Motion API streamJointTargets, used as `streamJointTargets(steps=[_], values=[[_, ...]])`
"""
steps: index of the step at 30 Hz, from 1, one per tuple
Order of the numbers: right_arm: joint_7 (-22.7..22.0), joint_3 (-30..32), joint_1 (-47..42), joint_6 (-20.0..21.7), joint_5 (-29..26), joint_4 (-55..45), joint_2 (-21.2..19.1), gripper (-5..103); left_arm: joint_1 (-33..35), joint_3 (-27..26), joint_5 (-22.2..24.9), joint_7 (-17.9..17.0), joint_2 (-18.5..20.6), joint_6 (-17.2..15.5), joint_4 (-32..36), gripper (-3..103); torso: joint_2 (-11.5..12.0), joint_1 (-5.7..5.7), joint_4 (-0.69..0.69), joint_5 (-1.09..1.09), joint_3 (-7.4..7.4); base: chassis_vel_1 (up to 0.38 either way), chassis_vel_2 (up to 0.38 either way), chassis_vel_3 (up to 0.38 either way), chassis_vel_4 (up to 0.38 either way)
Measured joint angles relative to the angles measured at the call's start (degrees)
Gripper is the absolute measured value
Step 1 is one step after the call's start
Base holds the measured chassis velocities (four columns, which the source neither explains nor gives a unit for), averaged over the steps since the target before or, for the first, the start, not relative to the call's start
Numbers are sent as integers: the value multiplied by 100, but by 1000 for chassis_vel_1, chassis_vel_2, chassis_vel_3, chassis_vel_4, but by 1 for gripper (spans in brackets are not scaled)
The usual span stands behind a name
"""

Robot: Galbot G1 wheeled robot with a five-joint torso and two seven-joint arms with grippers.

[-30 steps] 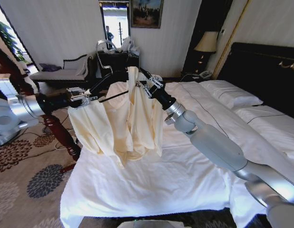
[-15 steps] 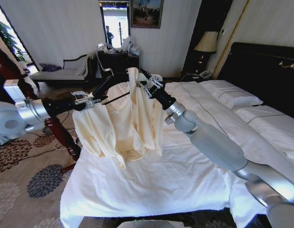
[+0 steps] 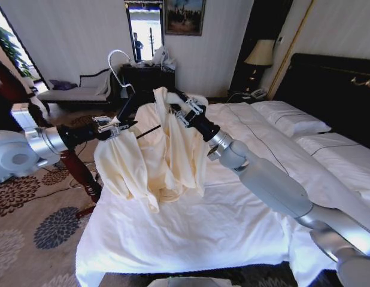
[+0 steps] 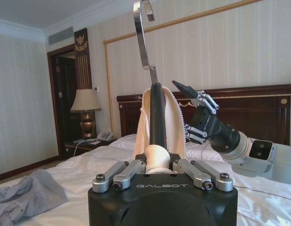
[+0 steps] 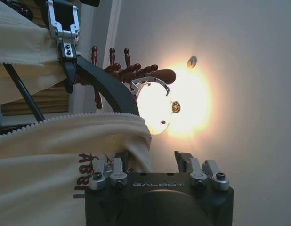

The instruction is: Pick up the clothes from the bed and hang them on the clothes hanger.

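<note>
Thin matt cloth shirt (image 3: 152, 158); glossy metal hanger hook (image 4: 143, 35).

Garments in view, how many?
2. Cream thin-fabric shirt draped on the black triangular hanger in the left gripper, above the white-duvet bed, right gripper at its collar; small grey-blue garment lies crumpled on the bed. More may be hidden behind the shirt.

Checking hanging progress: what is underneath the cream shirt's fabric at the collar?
The black triangular hanger sits under the cream shirt; its silver hook and one shoulder show. The far shoulder is covered.

head view looks down the bed (image 3: 233, 227); both wrist views sit close behind their end effectors, sharing the clothes hanger (image 4: 157, 113).
</note>
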State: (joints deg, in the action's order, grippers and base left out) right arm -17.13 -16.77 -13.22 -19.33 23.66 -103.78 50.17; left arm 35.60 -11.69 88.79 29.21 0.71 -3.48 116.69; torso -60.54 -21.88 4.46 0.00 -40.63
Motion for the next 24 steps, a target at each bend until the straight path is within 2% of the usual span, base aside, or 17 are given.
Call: streamJointTargets(steps=[2, 5, 7, 10, 13, 19, 21, 23, 24], values=[[3, 4, 0, 17, -6, 0, -1, 65, 5, 3, -10, -6, -9, 0, 6, 19, 0, 0, 0, 0, 0, 0, 0, 0, 0], [16, 21, -15, 22, -23, -8, -23, 70, 8, 6, -24, -6, -9, 4, 6, 19, 0, 0, -1, 0, 0, 0, 0, 0, 0], [49, 68, -88, 27, -90, -22, -73, 81, 8, 7, -25, -7, -6, 11, -5, 19, 0, 0, -1, 0, 0, 0, 0, 0, 0], [107, 143, -206, 30, -229, -35, -139, 86, 4, 6, -25, -9, 12, 19, -12, 19, 0, 0, 0, 0, 0, 0, 0, 0, 0], [146, 208, -331, 48, -419, -84, -251, 99, 4, 3, -22, -26, 22, 50, -35, 19, 0, 0, 0, 1, 0, 0, 0, 0, 0], [148, 340, -466, 67, -692, -190, -432, 100, -15, -21, -4, -62, 11, 89, -82, 19, 0, 0, -1, 0, 0, 0, 0, 0, 0], [157, 406, -564, 98, -1008, -275, -583, 100, -22, -32, 26, -80, 32, 109, -119, 19, 0, 0, -1, 0, 0, 0, 0, 0, 0], [173, 436, -725, 234, -1640, -425, -799, 100, -28, -41, 52, -112, 73, 140, -144, 19, 0, 0, -1, 0, 0, 0, 0, 0, 0], [173, 436, -725, 234, -1640, -425, -799, 100, -28, -41, 52, -112, 73, 140, -144, 19, 0, 0, -1, 0, 0, 0, 0, 0, 0]])
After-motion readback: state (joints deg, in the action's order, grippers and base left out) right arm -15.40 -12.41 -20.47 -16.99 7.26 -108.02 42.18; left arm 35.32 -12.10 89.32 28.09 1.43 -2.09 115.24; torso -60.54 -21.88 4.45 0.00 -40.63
